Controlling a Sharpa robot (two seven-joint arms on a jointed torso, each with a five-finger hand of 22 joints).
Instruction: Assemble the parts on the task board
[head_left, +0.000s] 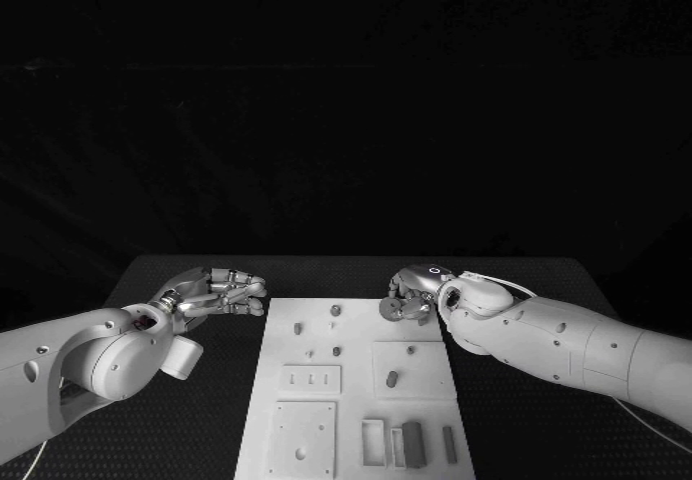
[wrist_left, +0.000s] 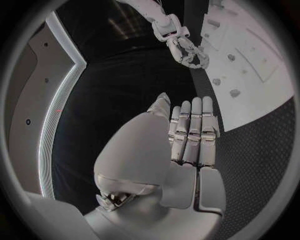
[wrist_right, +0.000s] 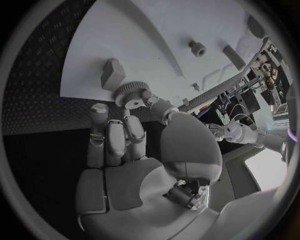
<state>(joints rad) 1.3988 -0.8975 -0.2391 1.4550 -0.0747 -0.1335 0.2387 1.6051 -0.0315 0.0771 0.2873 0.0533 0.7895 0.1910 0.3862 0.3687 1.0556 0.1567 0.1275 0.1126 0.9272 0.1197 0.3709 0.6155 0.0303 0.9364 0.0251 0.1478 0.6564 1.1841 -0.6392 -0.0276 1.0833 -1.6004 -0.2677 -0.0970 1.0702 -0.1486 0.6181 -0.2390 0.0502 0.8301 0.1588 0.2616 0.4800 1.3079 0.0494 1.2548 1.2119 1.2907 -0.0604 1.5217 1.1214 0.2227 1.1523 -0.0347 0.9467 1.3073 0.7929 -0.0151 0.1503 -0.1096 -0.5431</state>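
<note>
A small toothed gear is pinched by the right robot hand between its thumb and a fingertip, right at the far right corner of the white board. In the right wrist view the gear is seen sitting just over the board's edge, and the other fingers of that hand are stretched out side by side over the dark surface. A small blocky part lies on the board just past the gear, and a little round peg and a slim oblong piece are seen further across the board from that hand.

The left robot hand is held over the surface just off the board's far left corner. Nothing is held in it; in its own wrist view the fingers are laid straight and close together, with the thumb out to the side. In the head view the fingertips look bent a bit toward the board, not touching it as far as can be told.

More small parts lie at the board's near end, well apart from both robot hands.
</note>
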